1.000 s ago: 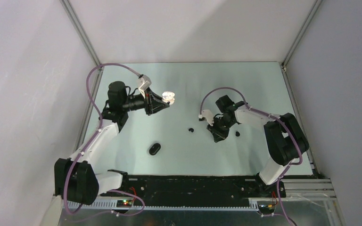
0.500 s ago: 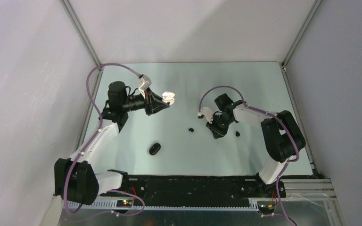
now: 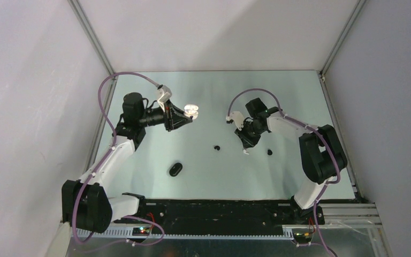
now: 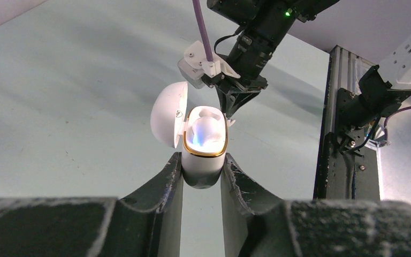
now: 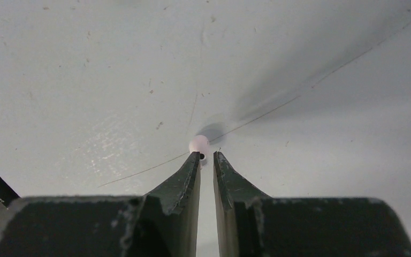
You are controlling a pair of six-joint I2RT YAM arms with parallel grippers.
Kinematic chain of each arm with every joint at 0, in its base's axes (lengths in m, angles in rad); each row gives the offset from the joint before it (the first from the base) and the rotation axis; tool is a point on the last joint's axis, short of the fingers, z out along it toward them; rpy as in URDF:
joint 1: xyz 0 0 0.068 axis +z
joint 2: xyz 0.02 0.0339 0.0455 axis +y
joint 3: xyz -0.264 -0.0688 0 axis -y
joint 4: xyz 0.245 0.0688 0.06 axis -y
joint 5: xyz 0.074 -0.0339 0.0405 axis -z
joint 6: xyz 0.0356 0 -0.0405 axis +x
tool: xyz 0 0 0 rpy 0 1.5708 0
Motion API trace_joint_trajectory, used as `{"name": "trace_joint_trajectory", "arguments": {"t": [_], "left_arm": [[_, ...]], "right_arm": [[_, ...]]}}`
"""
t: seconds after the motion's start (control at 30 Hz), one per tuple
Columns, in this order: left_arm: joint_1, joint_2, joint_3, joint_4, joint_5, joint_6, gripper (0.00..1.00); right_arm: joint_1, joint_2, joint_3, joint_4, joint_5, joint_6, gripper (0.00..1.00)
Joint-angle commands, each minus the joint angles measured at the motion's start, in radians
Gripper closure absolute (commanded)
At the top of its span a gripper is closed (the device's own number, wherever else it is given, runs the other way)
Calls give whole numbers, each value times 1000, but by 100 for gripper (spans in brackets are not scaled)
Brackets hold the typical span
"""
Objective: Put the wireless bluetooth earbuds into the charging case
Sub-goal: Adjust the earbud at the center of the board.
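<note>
Pinching white earbud (image 5: 199,145) at the extreme tip, right end effector (image 5: 207,156) looks marginal. Bud's tiny, light, slick; better gripped deeper across its body. Meanwhile left end effector (image 4: 202,159) clamps the open charging case (image 4: 205,135).

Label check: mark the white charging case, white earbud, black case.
white charging case (image 4: 203,167), left wrist view, body
white earbud (image 5: 199,144), right wrist view, middle
black case (image 3: 175,169), top external view, middle

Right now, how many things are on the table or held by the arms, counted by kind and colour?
white case: 1
black case: 1
white earbud: 1
black earbuds: 2
Total: 5
Whether another earbud sits inside the open white case cannot be told.
</note>
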Motion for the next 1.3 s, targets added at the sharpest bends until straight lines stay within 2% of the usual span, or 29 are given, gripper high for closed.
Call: {"name": "trace_joint_trajectory", "arguments": {"t": [0.0, 0.2, 0.37, 0.5, 0.73, 0.9, 0.93, 1.0, 1.07, 1.13, 1.23, 1.27], "left_arm": [[-3, -23, -7, 13, -5, 22, 100], [-3, -27, -10, 13, -9, 22, 100], [-3, -26, -13, 13, -10, 22, 100], [-3, -24, -10, 13, -10, 22, 100], [-3, -27, -11, 14, -12, 22, 100], [-3, -26, -10, 13, -11, 22, 100], [-3, -26, -11, 13, -11, 22, 100], [-3, -28, -11, 13, -12, 22, 100], [-3, -29, -14, 13, -11, 22, 100], [-3, -28, -12, 13, -8, 22, 100], [-3, -28, -12, 13, -9, 22, 100], [-3, -29, -10, 12, -10, 22, 100]], "right_arm": [[-6, 28, 36, -23, 21, 33, 81], [-5, 27, 50, -39, 8, 51, 80], [11, 11, 50, -45, 13, 73, 65], [19, 32, 51, -40, 33, 81, 63], [28, 79, 59, -33, 42, 78, 68], [23, 103, 71, -47, 21, 71, 82], [18, 102, 77, -52, -2, 63, 88], [2, 95, 86, -86, -100, 22, 92], [-12, 92, 95, -136, -217, -39, 92], [-20, 106, 102, -161, -256, -61, 90], [-36, 161, 136, -182, -226, -66, 86], [-41, 186, 143, -169, -188, -53, 79]]}}
